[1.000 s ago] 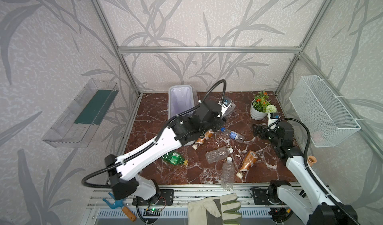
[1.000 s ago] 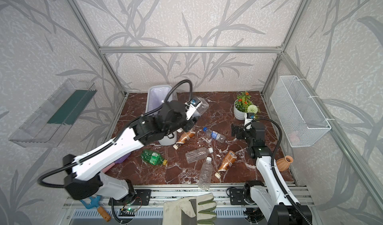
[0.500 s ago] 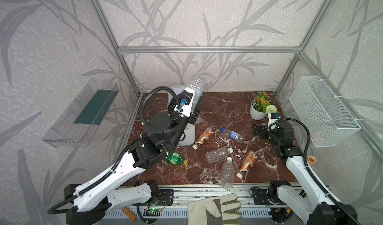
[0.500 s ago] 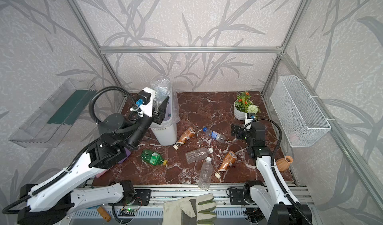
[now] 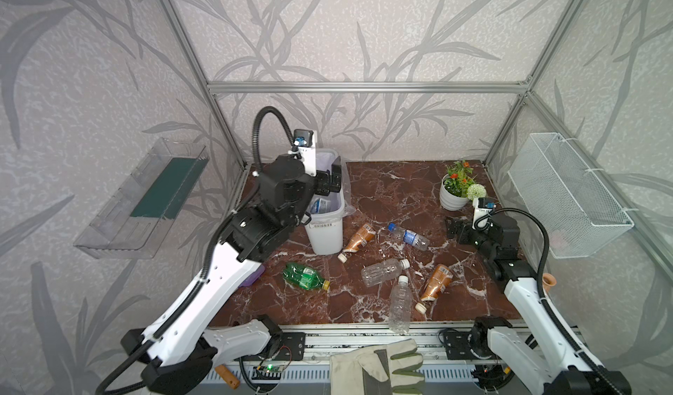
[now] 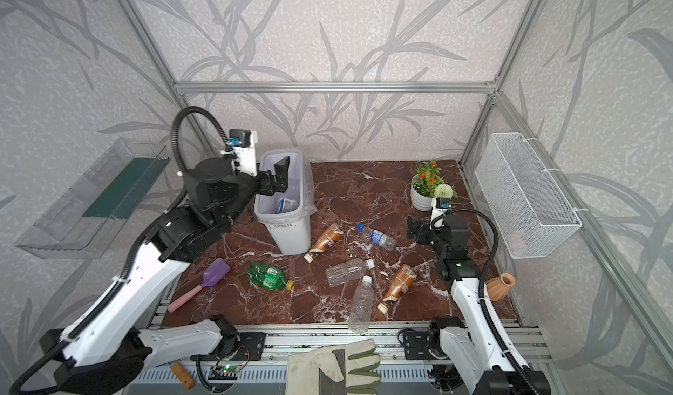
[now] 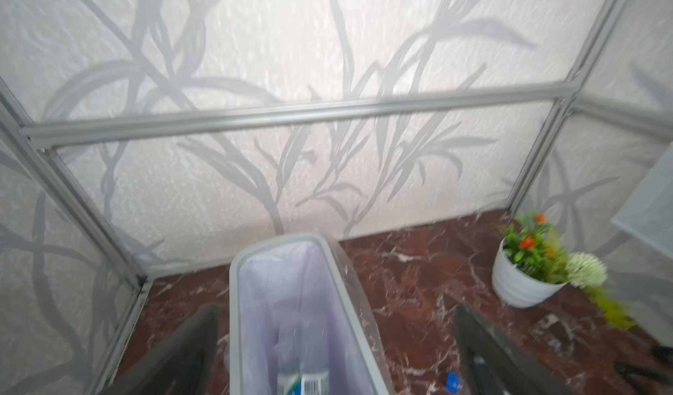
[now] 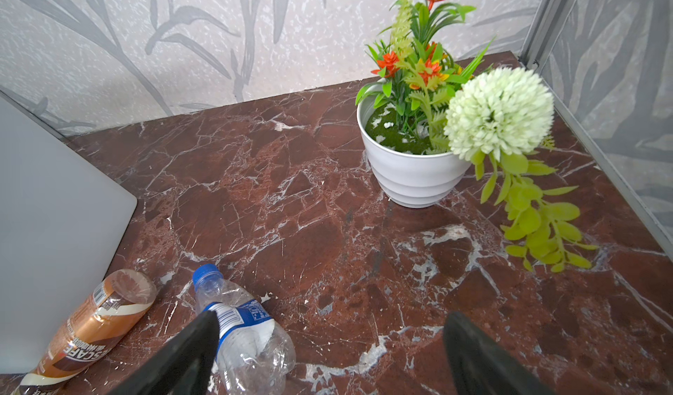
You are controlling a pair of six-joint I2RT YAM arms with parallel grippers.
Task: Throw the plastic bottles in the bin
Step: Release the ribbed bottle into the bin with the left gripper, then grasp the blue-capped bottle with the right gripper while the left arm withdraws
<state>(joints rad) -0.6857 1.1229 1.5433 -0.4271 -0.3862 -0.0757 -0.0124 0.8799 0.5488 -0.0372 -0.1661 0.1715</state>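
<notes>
The white bin stands at the back left with its liner showing. My left gripper hangs open over the bin's mouth, holding nothing. A clear labelled bottle lies inside the bin, blurred in the left wrist view. On the floor lie several plastic bottles: a blue-capped one, two brown ones, a green one and two clear white-capped ones. My right gripper is open, low, just right of the blue-capped bottle.
A white flowerpot stands at the back right, and a wire basket hangs on the right wall. A purple scoop lies front left and a clay vase front right. A glove rests on the front rail.
My left arm swung a clear bottle from beside the bin up over the bin, then its jaws opened and the bottle dropped in. The right arm stayed put.
</notes>
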